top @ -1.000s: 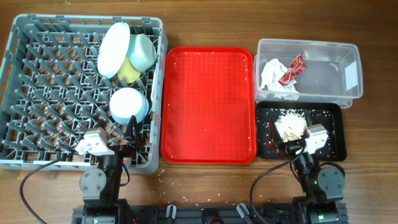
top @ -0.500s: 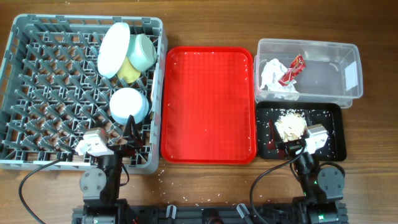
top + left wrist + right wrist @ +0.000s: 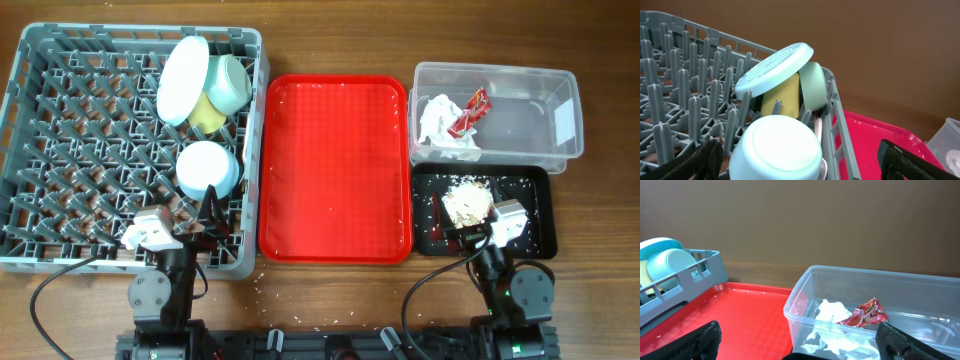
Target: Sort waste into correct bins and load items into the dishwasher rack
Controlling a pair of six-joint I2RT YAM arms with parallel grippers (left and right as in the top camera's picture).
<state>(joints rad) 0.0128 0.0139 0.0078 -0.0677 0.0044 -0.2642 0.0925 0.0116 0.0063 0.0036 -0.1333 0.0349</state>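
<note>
The grey dishwasher rack holds the pale blue plate on edge, a bowl, the yellow cup and an upturned bowl. They also show in the left wrist view: plate, cup, upturned bowl. The clear tub holds the white napkin and red wrapper. The black tray holds the beige scraps. My left gripper is open at the rack's front edge. My right gripper is open over the black tray's front.
The flat red serving tray lies between rack and bins, with nothing on it. Small crumbs lie on the wooden table near its front edge. The fork and chopstick do not show clearly.
</note>
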